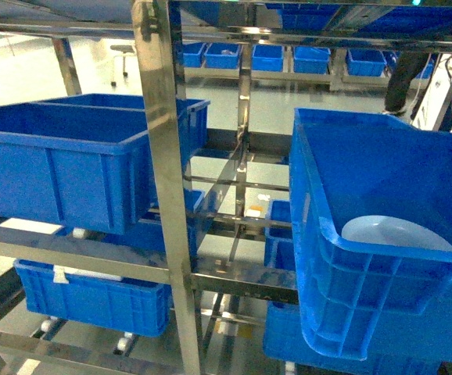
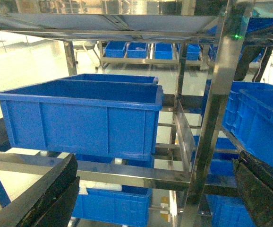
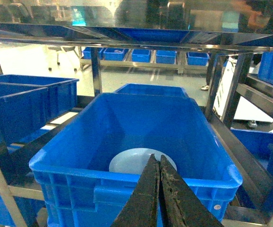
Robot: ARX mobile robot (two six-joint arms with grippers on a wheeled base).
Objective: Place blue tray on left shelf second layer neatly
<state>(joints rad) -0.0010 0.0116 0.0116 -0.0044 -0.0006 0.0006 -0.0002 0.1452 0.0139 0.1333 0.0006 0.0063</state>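
Here the right gripper (image 3: 158, 189) hangs level just outside the near wall of a dark-blue crate (image 3: 103, 142), fingers pressed together, holding nothing. The blue tray (image 3: 136, 161) lies on that crate's floor; the head view shows only its pale rim (image 1: 398, 233). The left gripper (image 2: 146, 198) stands wide apart and empty, facing another crate (image 2: 80, 118) on the steel rack (image 2: 212, 118). Neither arm appears in the head view.

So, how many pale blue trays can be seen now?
1: the blue tray lies inside the deep blue crate on the right side. Others may be hidden in other crates.
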